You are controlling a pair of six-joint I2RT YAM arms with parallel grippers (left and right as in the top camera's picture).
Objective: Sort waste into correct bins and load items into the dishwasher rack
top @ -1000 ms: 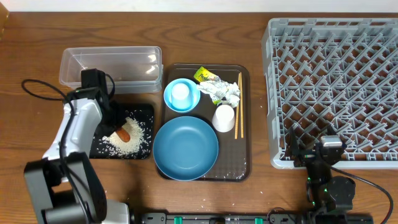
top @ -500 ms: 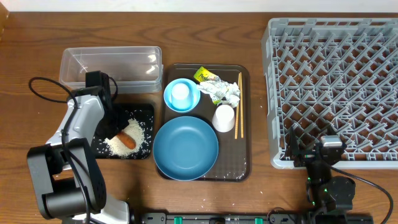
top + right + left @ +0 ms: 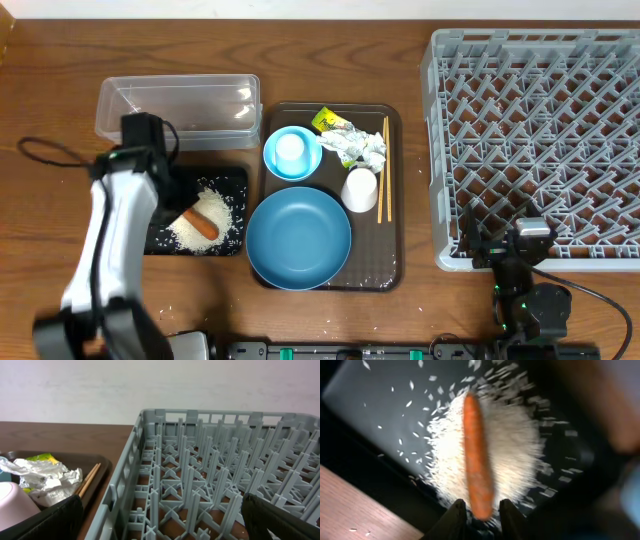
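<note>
I count one carrot [image 3: 199, 221], one rice heap [image 3: 218, 203], one black tray [image 3: 236, 179], one clear tub [image 3: 176, 86], one plate [image 3: 298, 238], one bowl [image 3: 270, 160], two cups [image 3: 359, 189], one rack [image 3: 437, 150].

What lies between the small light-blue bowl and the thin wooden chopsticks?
In the overhead view, crumpled silvery foil lies between the small light-blue bowl and the thin wooden chopsticks, with a yellow-green printed wrapper beside it.

Your wooden counter [image 3: 60, 70] carries four things directly: the clear tub [image 3: 178, 108] at the far left, the black tray [image 3: 236, 180] just on the robot's side of it, the dark serving tray [image 3: 388, 255] beside both, and the grey rack [image 3: 540, 140] at the right. A few stray rice grains [image 3: 353, 530] lie on the wood.
</note>
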